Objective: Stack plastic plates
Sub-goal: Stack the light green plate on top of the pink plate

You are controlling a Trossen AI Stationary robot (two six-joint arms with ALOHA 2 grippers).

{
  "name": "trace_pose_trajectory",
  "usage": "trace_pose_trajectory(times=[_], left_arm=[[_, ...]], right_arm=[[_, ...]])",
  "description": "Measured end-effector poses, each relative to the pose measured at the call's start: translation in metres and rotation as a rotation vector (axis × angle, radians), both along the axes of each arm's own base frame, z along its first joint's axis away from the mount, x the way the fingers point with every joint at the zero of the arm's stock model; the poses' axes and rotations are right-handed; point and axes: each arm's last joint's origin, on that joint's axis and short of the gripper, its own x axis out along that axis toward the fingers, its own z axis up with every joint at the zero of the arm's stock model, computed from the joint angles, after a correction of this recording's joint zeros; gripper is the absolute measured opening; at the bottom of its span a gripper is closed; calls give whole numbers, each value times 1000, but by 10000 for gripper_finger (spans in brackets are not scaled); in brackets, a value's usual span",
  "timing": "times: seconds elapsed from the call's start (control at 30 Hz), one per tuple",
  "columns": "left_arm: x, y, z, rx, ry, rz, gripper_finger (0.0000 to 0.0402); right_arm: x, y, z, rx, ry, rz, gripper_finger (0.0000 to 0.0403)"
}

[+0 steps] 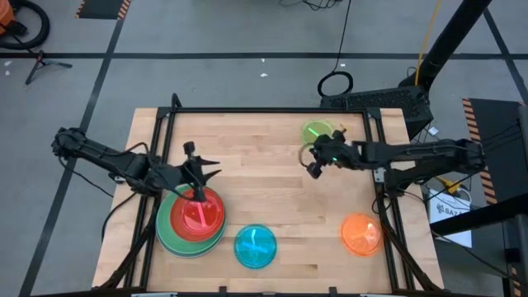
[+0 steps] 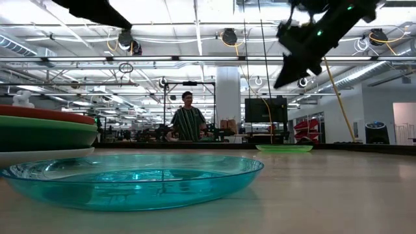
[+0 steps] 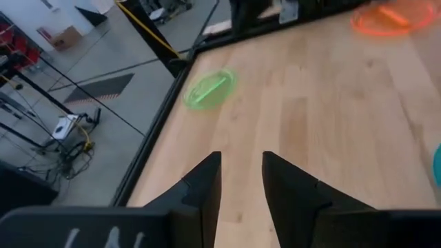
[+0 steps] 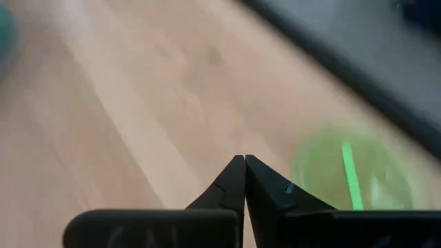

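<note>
A stack of plates (image 1: 191,221) stands near the table's left near corner: green large plates below, a red-orange one above them. In the low view the stack (image 2: 39,127) shows at the left edge. The cyan plate (image 1: 255,246) (image 2: 133,179), the orange plate (image 1: 360,233) (image 3: 389,17) and the lime plate (image 1: 318,132) (image 3: 210,88) (image 4: 351,172) each lie flat and alone on the table. My left gripper (image 1: 205,167) (image 3: 241,179) is open, raised just beyond the stack's far edge. My right gripper (image 1: 312,167) (image 4: 244,162) (image 2: 305,52) is shut and empty, raised above the table, just near of the lime plate.
A black metal frame (image 1: 264,110) runs along the table's far edge and sides. Bare wood lies between the stack and the lime plate. In the low view a person (image 2: 188,117) stands in the room behind the table.
</note>
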Motion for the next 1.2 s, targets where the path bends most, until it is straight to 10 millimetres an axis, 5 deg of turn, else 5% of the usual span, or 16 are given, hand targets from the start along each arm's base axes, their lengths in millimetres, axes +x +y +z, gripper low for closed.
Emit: trace_pose_trajectory(times=[0.23, 0.8, 1.2], left_arm=[[-14, 5, 9, -82, -71, 28, 113], [-25, 0, -4, -133, 44, 41, 113], [-27, -2, -6, -138, 62, 47, 113]], right_arm=[[15, -39, -7, 161, 158, -186, 4], [71, -119, -25, 352, 350, -212, 7], [73, -130, -42, 489, 379, -281, 134]])
